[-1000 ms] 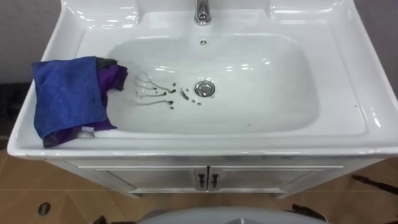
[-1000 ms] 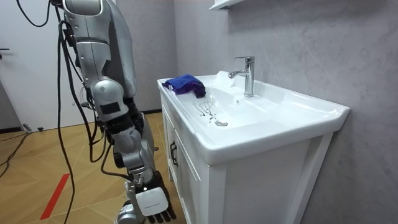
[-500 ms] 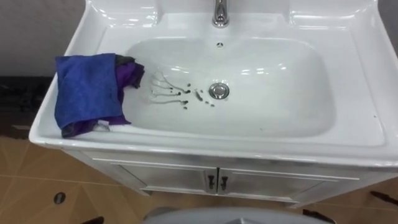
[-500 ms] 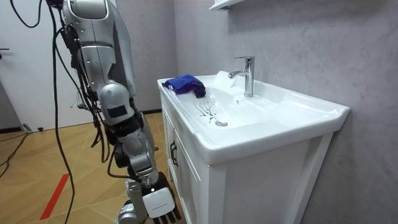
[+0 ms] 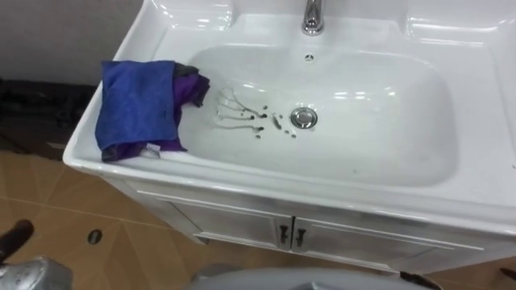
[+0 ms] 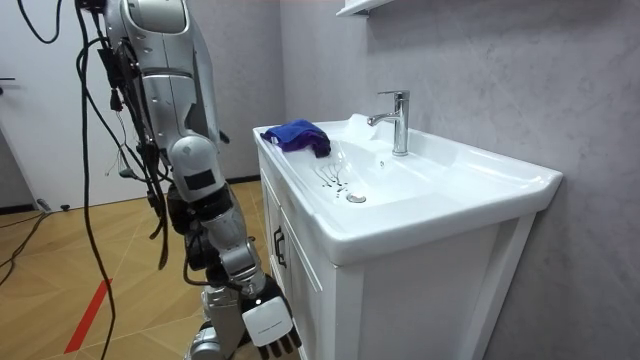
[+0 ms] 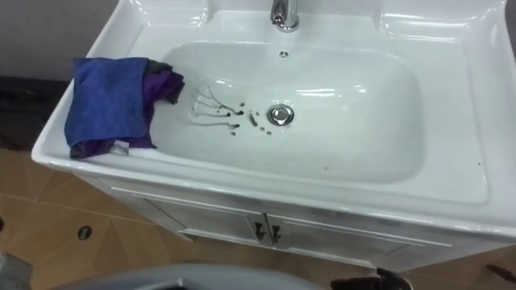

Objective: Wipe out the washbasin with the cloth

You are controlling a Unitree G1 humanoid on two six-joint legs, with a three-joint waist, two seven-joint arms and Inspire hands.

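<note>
The white basin sits on a cabinet right in front of me. A folded blue cloth with a purple one under it lies over the basin's left rim and shows as the cloth at the far end in the room view. Thin dark streaks and specks mark the bowl just left of the drain. My right hand hangs low beside the cabinet front, with relaxed fingers that hold nothing. My left hand edges into the lower left corner, well below the cloth.
A chrome tap stands at the back middle of the basin. Under the basin are two cabinet doors with dark handles. Wooden floor lies to the left, and a dark object sits by the wall beside the basin. A shelf hangs above.
The eye view has shifted, so the basin sits further right in the picture. In the room view my right hand has swung forward toward the cabinet. My left hand has come into the corner.
</note>
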